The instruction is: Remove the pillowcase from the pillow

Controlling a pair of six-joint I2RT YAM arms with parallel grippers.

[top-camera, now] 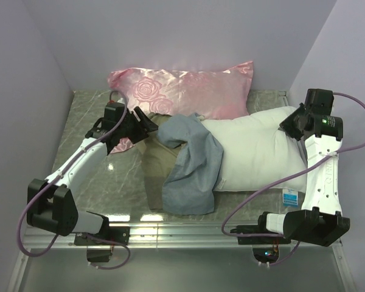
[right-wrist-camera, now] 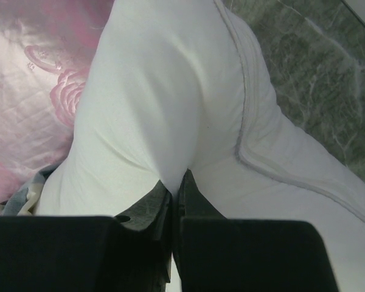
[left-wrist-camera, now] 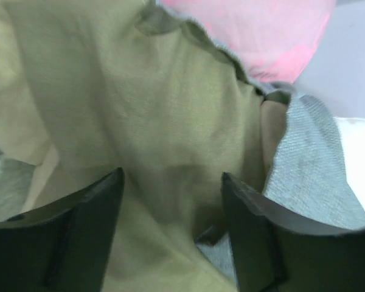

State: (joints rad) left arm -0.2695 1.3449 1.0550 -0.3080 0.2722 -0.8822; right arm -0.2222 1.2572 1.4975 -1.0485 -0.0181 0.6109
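Left wrist shows the pillowcase (left-wrist-camera: pixel 140 109) just under the left gripper (left-wrist-camera: pixel 171 176), jaws apart; the right gripper (right-wrist-camera: pixel 175 177) pinches the pillow (right-wrist-camera: pixel 158 91).

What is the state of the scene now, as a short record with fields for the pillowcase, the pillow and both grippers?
pillowcase: bunched on the table, draped over the pillow's left end
pillow: white, mostly bare, lying in front of the pink pillow
left gripper: open, over the pillowcase's tan side
right gripper: shut on the pillow's right end
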